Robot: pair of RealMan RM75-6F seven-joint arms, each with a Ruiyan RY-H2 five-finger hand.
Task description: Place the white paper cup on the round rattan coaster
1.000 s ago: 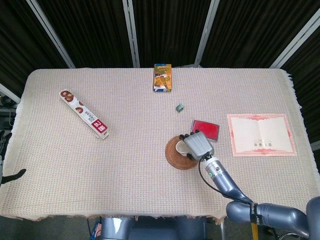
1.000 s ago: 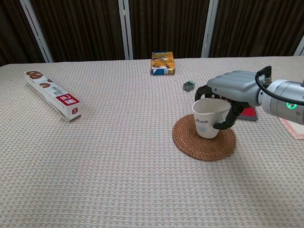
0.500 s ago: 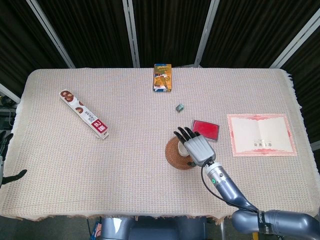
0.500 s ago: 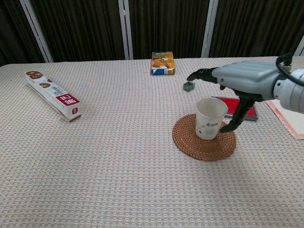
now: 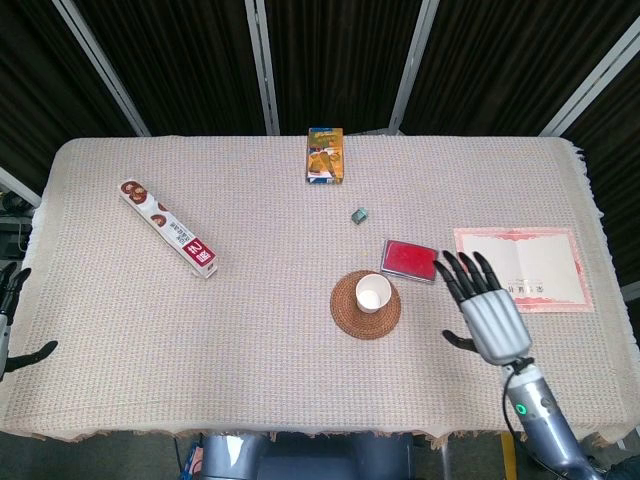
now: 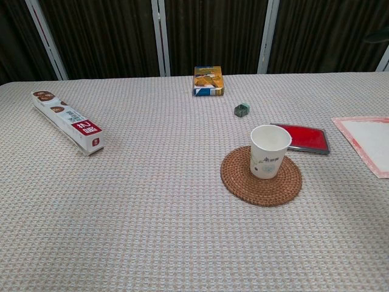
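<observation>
A: Beige woven tablecloth (image 5: pixel 250 300), round rattan coaster (image 6: pixel 243 182) near centre. Cup status?

B: White paper cup (image 6: pixel 269 151) upright on the coaster. Right hand (image 5: pixel 487 310) well apart to its right, fingers spread, empty.

A: Left hand (image 5: pixel 10 315)?

B: At the table's left edge, mostly cut off. Can't tell.

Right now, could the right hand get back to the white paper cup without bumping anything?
Probably yes. The right hand hovers open to the right of the white paper cup, which stands upright on the rattan coaster. Only the flat red pad lies nearby, beside the path.
</observation>
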